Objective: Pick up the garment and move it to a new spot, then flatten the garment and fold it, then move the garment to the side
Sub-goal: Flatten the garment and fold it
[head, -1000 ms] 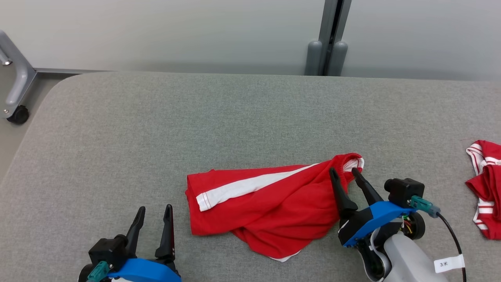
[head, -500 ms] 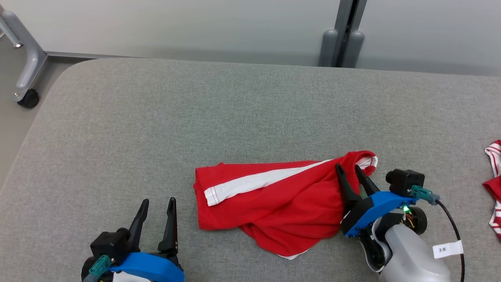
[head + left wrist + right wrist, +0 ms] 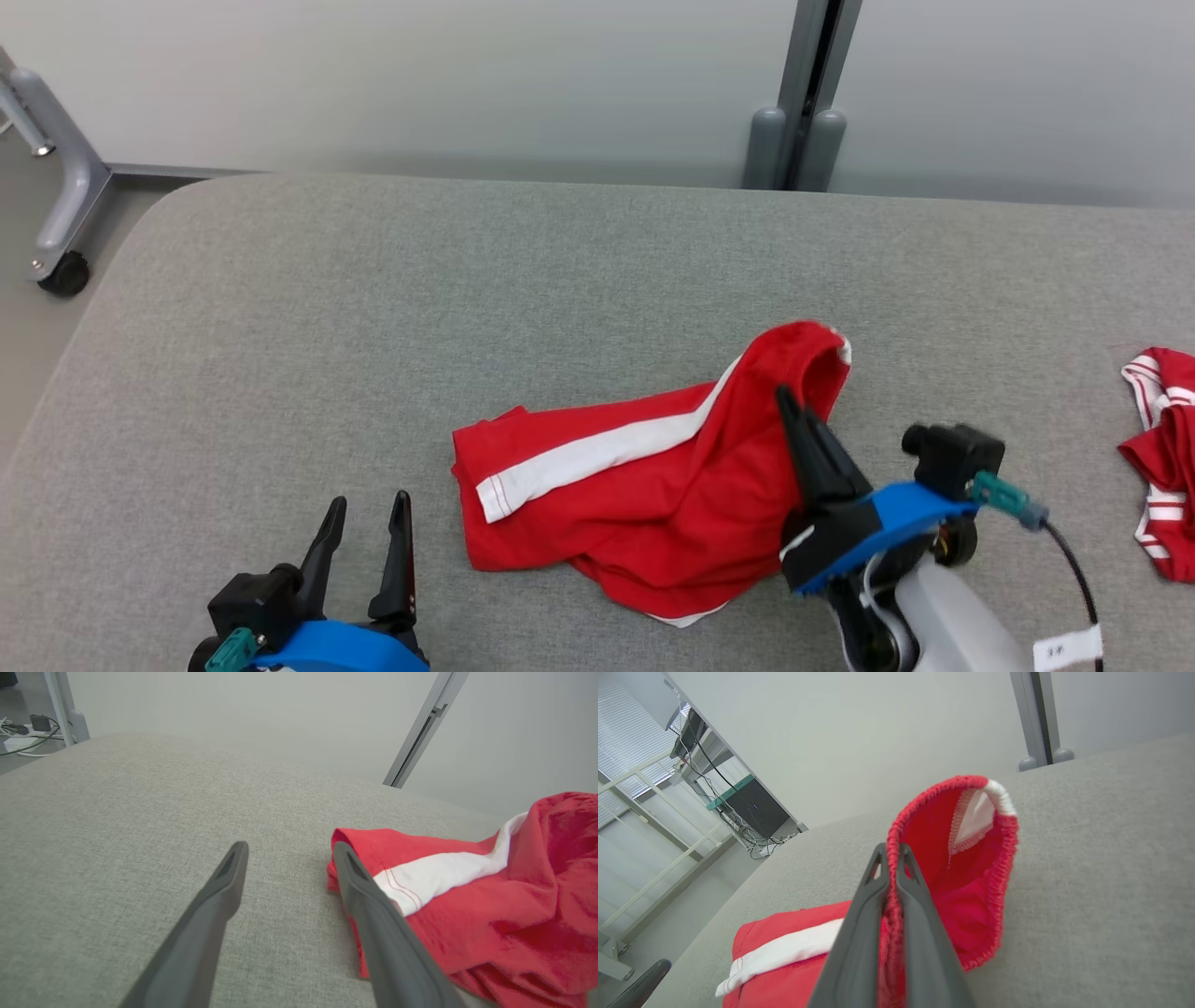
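Second red garment (image 3: 1156, 453) cut by right edge; arm label (image 3: 1067, 648) unreadable.

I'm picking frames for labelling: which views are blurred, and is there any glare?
Head view: right end effector and the tag on its arm are motion-smeared; garment sharp; light even, no glare. Left wrist view: garment's far right slightly soft. Right wrist view: waistband crisp, no glare.
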